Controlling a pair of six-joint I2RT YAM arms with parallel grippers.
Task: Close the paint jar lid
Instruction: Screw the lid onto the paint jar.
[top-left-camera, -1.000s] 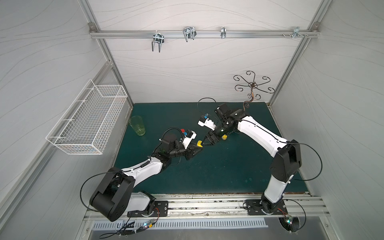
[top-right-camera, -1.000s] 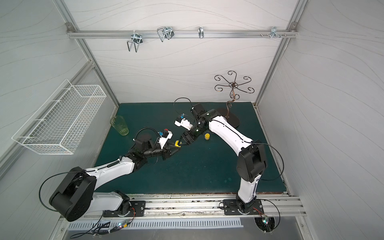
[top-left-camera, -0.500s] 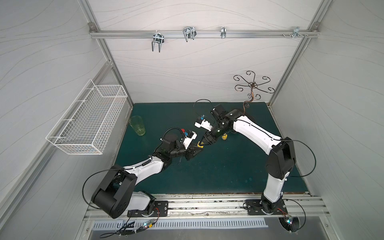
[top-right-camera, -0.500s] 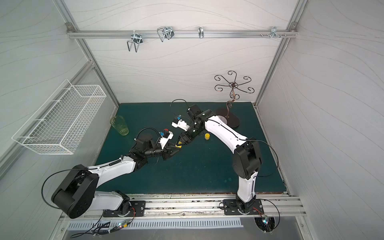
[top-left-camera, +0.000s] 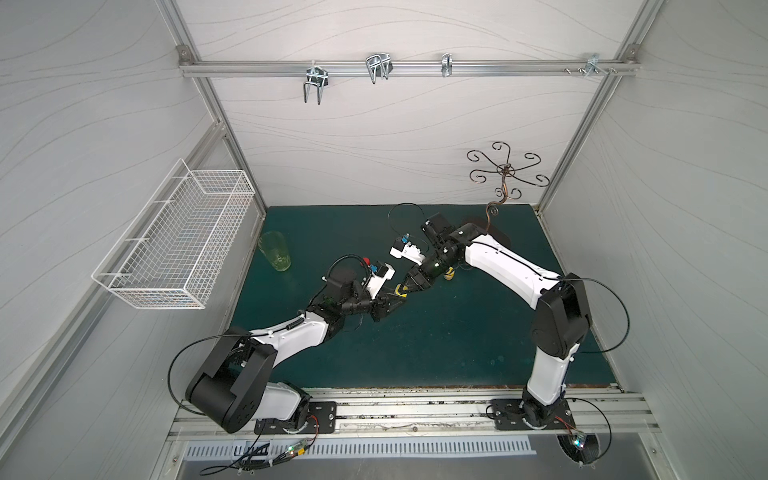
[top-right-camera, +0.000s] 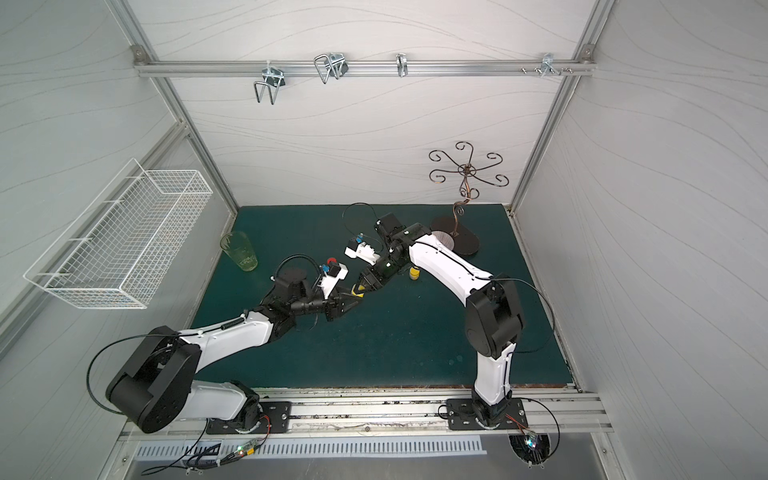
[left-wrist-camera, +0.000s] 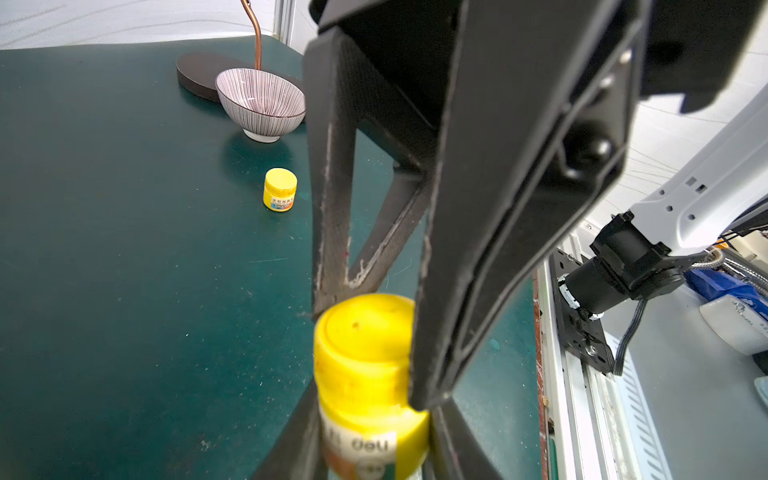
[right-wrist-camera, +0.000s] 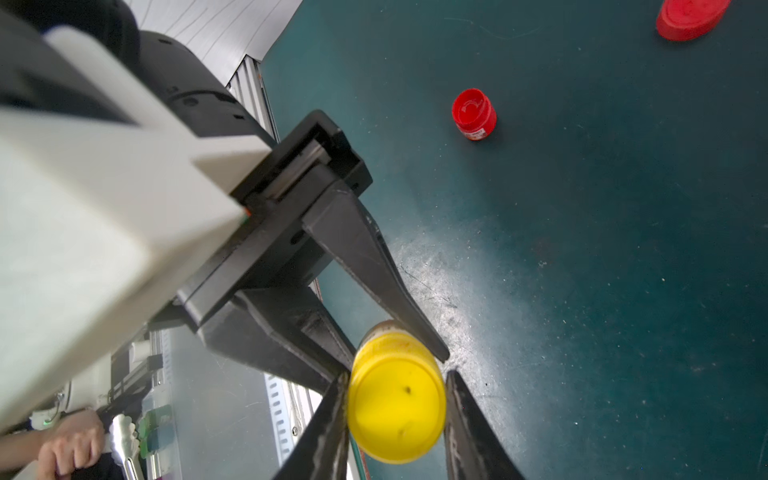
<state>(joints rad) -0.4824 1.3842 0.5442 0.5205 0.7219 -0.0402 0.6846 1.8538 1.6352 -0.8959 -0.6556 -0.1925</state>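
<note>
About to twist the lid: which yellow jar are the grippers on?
The yellow jar clamped at its body by the left gripper, with the right gripper on its lid. The other yellow jar stands free near the bowl.

White panel walls (top-left-camera: 395, 137) with faint wavy lines enclose the cell on three sides, joined at the corners by aluminium posts (top-left-camera: 218, 124). A metal rail (top-left-camera: 415, 65) runs across the back wall near the top and carries several steel hooks (top-left-camera: 316, 83). A white wire basket (top-left-camera: 178, 241) hangs on the left wall, above table height. The table (top-left-camera: 415, 345) is covered in dark green matting, scuffed and speckled, with a pale glare patch in the right wrist view. Along its front edge lie aluminium tracks (top-left-camera: 415, 405) and a slotted grey strip (top-left-camera: 415, 448). The light is soft and even.
</note>
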